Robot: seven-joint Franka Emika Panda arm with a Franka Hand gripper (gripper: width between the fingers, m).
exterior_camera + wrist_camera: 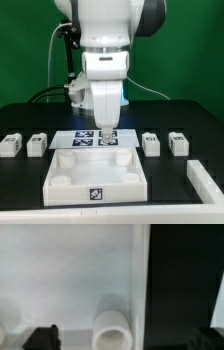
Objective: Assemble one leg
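Gripper low over panel's far edge, fingers spread, empty, socket between them. Legs beside panel: two each side, well apart from gripper.

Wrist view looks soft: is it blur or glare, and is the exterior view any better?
Wrist view: blur, no hot spot; the white panel looks flat, its round socket hazy. Exterior view: sharper, evenly lit; the legs stand out against the black table.
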